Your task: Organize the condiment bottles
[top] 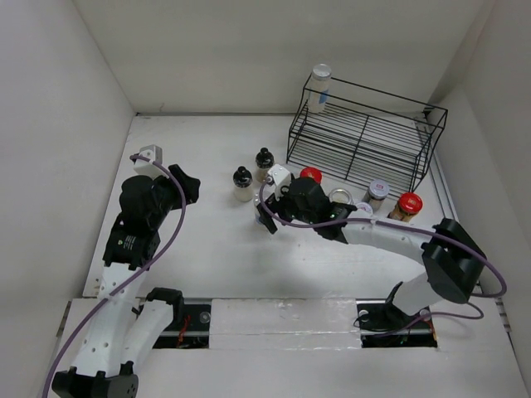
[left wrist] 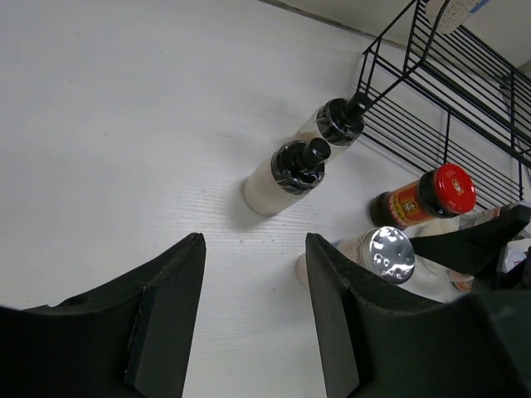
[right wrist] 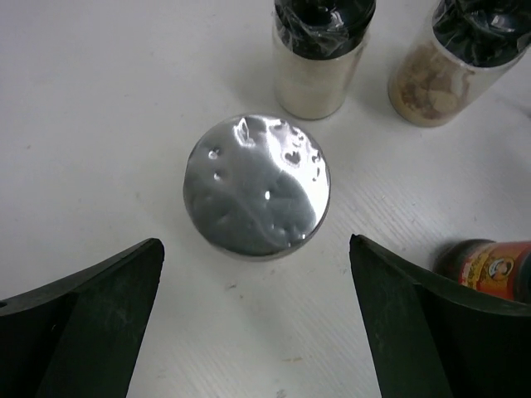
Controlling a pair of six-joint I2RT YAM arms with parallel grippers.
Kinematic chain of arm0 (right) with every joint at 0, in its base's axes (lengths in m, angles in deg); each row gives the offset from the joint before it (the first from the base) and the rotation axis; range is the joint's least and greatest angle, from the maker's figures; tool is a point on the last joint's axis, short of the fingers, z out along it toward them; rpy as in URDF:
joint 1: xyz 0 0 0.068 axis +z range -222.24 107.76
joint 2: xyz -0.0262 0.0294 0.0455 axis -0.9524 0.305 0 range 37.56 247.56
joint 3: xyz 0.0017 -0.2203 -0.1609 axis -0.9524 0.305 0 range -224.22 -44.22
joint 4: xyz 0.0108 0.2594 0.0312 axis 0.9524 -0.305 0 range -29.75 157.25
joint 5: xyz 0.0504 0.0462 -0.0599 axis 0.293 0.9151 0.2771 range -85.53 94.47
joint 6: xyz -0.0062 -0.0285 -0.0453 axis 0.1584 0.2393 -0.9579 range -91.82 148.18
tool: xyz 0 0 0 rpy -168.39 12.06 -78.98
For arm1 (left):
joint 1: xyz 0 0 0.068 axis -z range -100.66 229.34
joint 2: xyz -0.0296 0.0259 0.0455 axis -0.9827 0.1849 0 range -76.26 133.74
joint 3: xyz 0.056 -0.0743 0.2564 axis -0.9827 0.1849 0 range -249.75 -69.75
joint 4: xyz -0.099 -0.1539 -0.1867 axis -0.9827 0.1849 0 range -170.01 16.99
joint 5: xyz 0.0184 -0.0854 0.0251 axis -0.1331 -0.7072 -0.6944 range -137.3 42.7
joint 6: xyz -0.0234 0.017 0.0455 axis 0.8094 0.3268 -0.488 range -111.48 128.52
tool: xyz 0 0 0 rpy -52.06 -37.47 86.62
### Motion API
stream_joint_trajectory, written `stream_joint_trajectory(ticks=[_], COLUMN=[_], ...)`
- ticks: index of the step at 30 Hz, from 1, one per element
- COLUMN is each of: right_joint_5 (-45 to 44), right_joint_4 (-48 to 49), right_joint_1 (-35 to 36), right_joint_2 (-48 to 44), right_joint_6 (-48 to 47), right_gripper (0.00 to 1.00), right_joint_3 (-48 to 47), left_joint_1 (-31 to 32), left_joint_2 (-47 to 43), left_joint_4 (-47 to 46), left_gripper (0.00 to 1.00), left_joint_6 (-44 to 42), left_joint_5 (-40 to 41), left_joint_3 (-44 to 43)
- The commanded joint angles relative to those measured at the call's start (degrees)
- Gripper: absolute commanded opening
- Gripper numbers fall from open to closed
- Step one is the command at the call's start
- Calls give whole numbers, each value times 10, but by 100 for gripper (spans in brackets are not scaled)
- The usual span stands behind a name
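Right gripper: fingers spread wide, one on each side of a silver-lidded jar seen from straight above. There is a gap on both sides of the lid and nothing is gripped. The jar stands upright on the table, in front of the left end of the black wire rack.

Left gripper: fingers parted, nothing between them, only bare table. It hangs well to the left of the rack.

Bottle positions, all taken from the rack:
- two black-capped bottles, upright, off its front-left corner; one has pale contents, and the one closer to the rack has tan contents
- red-capped amber bottle just in front of its left half, close beside the right wrist
- second red-capped bottle in front of its right end, with a small silver-lidded jar just to its left
- blue-labelled bottle upright on the top tier, rear-left corner

Other jars behind the right arm are partly hidden; cannot tell how many
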State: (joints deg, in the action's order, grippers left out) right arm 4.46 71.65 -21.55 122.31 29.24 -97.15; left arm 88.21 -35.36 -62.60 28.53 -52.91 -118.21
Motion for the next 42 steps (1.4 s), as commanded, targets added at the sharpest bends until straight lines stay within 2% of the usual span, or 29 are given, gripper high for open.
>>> stream_joint_trajectory(ticks=[1, 7, 11, 12, 15, 20, 23, 28, 31, 35, 36, 39, 42], right_joint_5=[-14, -14, -21, -21, -27, -22, -10, 8, 35, 41, 41, 36, 54], right_joint_4=[74, 138, 148, 148, 154, 112, 86, 53, 18, 0, -18, -98, -133], right_joint_1=[5, 5, 5, 5, 5, -21, -82, -247, -326, -385, -391, -407, -423], right_joint_2=[28, 81, 93, 76, 17, -77, -110, -95, -29, 80, 138, 238, 275], right_joint_6=[-15, -4, -4, 2, 2, -11, -26, -31, -31, -24, -24, -24, -24], right_gripper=[98, 89, 65, 58, 45, 44, 44, 44, 44, 44, 44, 44, 44], right_joint_3=[-41, -47, -54, -54, -54, -99, -143, -234, -337, -474, -556, -710, -763], left_joint_1=[-3, -3, -3, -3, -3, -3, -3, -3, -3, -3, -3, -3, -3], left_joint_2=[-7, -7, -7, -7, -7, -7, -7, -7, -7, -7, -7, -1, -1], left_joint_4=[-21, -21, -21, -21, -21, -21, -21, -21, -21, -21, -21, -21, -21], left_gripper=[47, 47, 47, 47, 46, 46, 46, 46, 46, 46, 46, 46, 46], left_joint_6=[-3, -3, -3, -3, -3, -3, -3, -3, -3, -3, -8, -8, -8], left_joint_5=[-10, -9, -9, -9, -15, -9, -9, -18, -13, -12, -12, -12, -12], left_joint_3=[-2, -2, -2, -2, -2, -2, -2, -2, -2, -2, -2, -2, -2])
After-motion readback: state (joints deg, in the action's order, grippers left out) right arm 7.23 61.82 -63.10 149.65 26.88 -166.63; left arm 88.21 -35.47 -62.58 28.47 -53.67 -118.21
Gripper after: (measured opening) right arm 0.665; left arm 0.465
